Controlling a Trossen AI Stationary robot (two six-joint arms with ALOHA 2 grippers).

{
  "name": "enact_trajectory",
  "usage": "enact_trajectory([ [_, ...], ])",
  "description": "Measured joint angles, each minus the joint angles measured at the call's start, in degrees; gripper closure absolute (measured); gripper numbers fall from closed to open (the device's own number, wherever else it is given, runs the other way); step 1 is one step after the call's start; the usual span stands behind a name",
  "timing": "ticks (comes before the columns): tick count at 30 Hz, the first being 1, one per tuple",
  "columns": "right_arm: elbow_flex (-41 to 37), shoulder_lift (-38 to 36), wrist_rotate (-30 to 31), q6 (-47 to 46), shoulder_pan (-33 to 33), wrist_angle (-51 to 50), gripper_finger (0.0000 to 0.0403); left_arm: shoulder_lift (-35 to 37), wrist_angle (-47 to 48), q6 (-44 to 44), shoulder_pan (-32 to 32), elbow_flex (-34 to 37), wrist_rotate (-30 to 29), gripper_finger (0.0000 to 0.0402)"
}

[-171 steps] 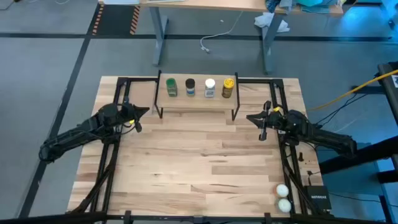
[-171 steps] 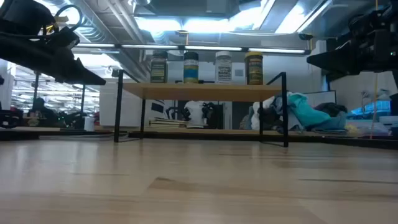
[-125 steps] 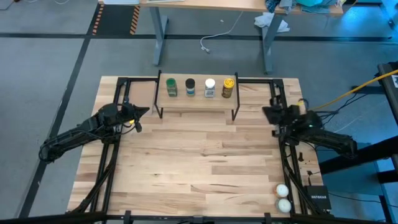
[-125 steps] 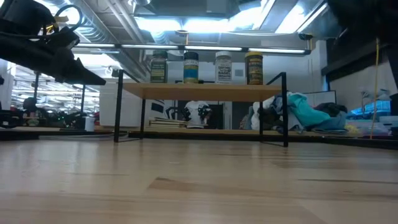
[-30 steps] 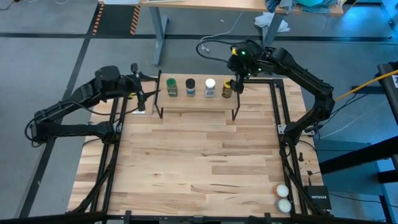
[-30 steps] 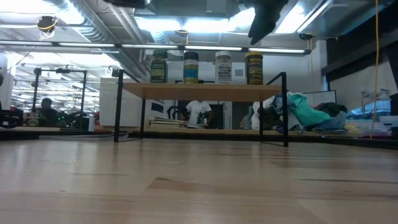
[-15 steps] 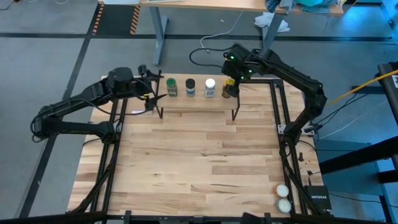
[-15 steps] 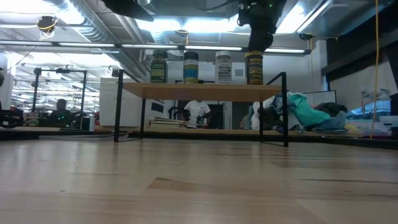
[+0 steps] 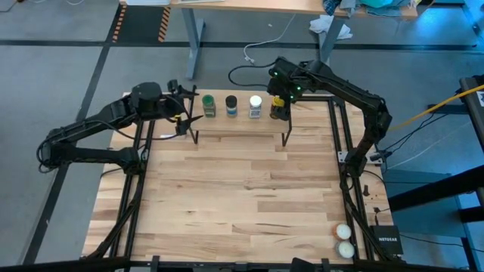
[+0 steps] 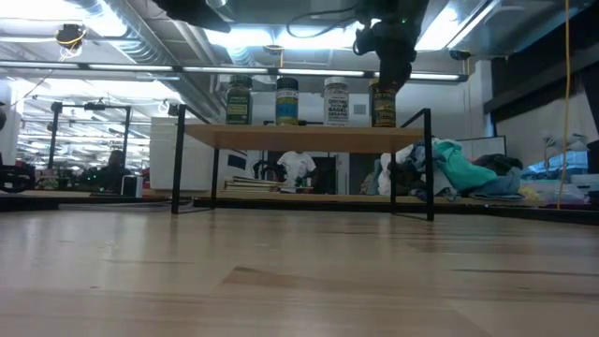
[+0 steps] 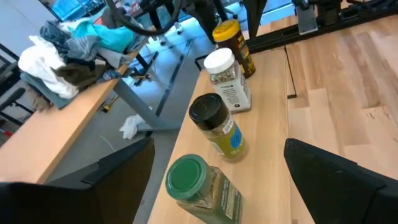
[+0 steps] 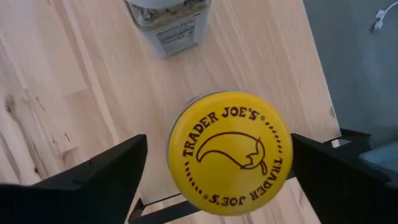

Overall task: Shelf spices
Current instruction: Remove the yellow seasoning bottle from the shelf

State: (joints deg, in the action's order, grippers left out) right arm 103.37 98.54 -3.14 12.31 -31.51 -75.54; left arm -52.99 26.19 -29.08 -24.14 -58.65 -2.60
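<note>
Right gripper [image 12: 214, 180] spread wide over the yellow-lidded jar [image 12: 229, 152], shelf's [image 9: 240, 122] right end.
Small, rigid, probably light and slick: grip the body below the lid. Left gripper [image 11: 214, 183] also open, at the green-lidded jar [image 11: 200, 186].

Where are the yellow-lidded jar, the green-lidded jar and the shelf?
yellow-lidded jar [image 12: 229, 152]: right wrist view, middle of its lid.
green-lidded jar [image 11: 187, 175]: left wrist view, top of its lid.
shelf [image 10: 309, 138]: low view, front edge of its board.
</note>
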Motion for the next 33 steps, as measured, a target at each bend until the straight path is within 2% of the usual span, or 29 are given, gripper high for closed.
enact_trajectory([
  [4,0.0,0.0,0.0,0.2,0.0,0.7,0.0070,0.0,2.7,0.5,0.0,0.0,0.0,0.0050],
  [10,0.0,0.0,-1.2,0.6,0.0,0.7,0.0173,0.0,4.6,2.1,0.2,0.0,0.1,0.0050],
  [21,1.9,0.0,-1.4,-0.1,0.0,-0.6,0.0173,0.0,6.0,6.2,0.9,0.0,0.1,0.0050],
  [29,16.7,0.0,2.6,-2.8,3.3,-4.8,0.0173,0.0,6.8,7.5,0.9,0.2,2.4,0.0050],
  [33,25.2,0.0,1.5,-4.9,6.5,-7.4,0.0173,0.0,8.2,9.1,0.9,0.2,2.4,0.0050],
])
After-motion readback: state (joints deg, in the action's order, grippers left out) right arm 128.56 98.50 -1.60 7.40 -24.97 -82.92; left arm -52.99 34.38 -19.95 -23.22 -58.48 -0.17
